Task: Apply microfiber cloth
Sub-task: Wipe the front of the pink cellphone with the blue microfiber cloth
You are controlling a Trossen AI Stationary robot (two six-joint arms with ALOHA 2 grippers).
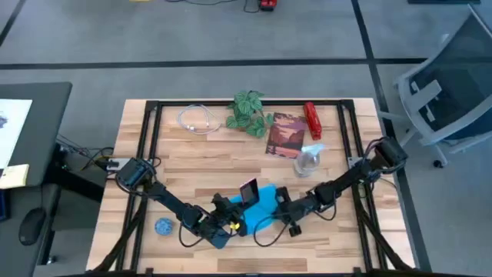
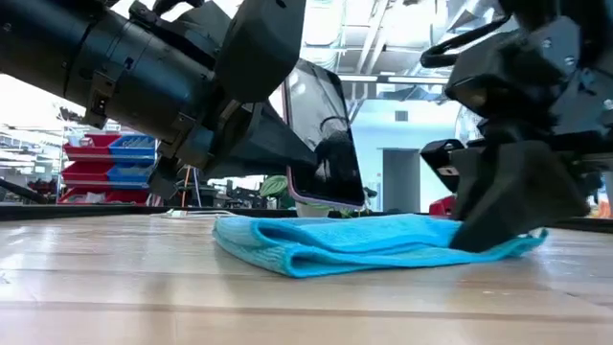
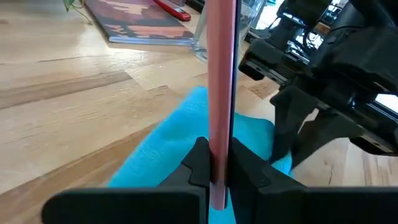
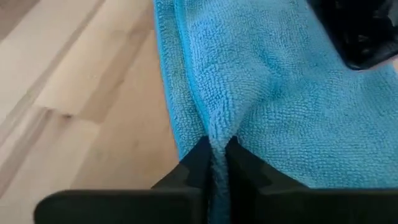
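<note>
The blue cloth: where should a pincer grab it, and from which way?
Probably best at a raised fold near the edge of the microfiber cloth, coming down from above. It lies flat and limp on the table, so only a pinched-up ridge gives the fingers something to close on. The right pincer does just that, while the left pincer holds the phone upright over it.

You are in a lab or workshop | grey concrete floor [image 1: 231, 38] | office chair [image 1: 450, 85] | red and blue storage bins [image 2: 105, 163] behind the wooden table [image 2: 144, 287]

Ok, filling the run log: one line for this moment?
left gripper: shut on phone | right gripper: shut on microfiber cloth | cloth on table
</note>
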